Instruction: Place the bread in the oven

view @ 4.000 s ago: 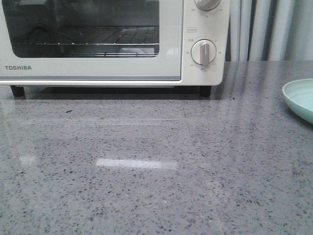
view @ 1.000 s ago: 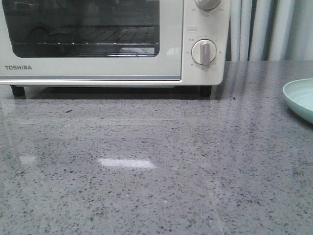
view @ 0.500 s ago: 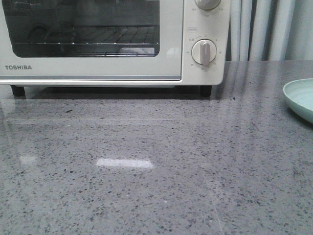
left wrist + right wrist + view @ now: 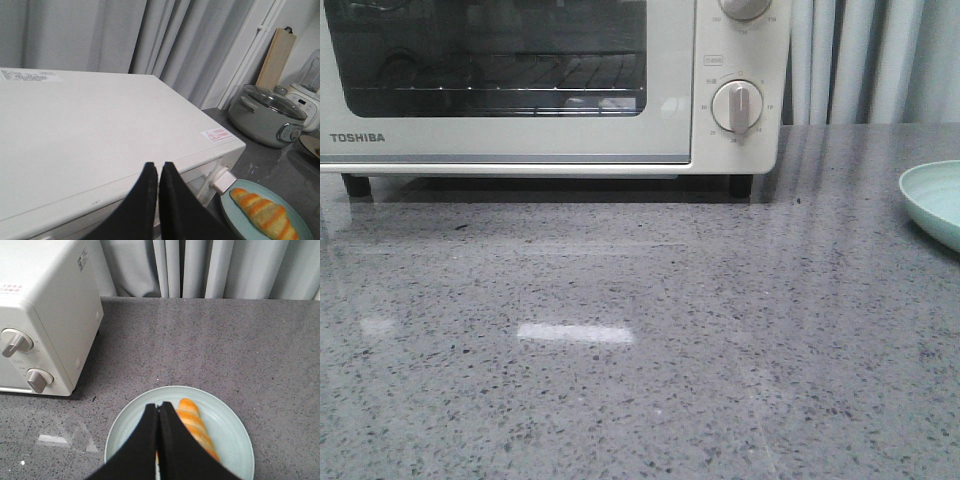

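"TOSHIBA" on the oven [image 4: 550,90] door — closed, cream-white

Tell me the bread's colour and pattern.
Golden-orange bread with paler cream stripes across it; clearest in the left wrist view.

**A:** So how are the cams set up?

**B:** Front one sits low, close over the grey countertop [image 4: 620,340], looking straight at the oven [image 4: 520,140] door, with the plate [image 4: 932,200] cut off at the right edge.

**A:** And the wrist ones?

**B:** Left wrist looks from above the oven's top towards the curtain [image 4: 150,40], with the plate and bread [image 4: 262,212] down beside it. Right wrist looks steeply down over that same plate, oven knobs off to one side. All three share the oven and plate.
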You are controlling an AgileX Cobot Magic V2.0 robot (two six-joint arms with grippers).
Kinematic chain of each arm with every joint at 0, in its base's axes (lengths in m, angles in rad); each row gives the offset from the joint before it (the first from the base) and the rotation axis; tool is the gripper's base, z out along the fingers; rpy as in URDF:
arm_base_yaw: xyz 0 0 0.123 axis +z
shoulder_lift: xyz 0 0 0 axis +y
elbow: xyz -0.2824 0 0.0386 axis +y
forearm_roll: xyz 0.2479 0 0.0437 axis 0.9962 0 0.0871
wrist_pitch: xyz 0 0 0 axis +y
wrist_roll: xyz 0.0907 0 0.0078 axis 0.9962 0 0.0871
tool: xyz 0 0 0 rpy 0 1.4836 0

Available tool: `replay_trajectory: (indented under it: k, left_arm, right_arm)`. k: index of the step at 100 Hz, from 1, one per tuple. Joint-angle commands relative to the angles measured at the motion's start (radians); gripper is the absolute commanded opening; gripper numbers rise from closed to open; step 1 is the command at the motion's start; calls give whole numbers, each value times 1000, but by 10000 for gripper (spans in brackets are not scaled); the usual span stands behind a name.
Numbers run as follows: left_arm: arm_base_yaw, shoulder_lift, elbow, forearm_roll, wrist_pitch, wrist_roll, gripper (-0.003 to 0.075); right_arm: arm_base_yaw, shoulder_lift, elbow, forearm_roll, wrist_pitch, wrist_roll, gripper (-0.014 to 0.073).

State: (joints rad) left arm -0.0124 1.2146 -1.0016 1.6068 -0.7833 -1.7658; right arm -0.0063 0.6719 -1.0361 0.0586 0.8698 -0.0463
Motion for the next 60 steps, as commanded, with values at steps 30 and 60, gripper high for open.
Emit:
replay_trajectory:
  k: [30, 60]
  left_arm:
    - [-3, 31, -36, 52, -12, -2, -22]
    - [-3, 56, -36, 59, 21, 25, -22]
  right_arm:
    - [3, 8, -36, 3, -68, -6, -57]
    - [3, 8, -36, 5, -68, -6, -57]
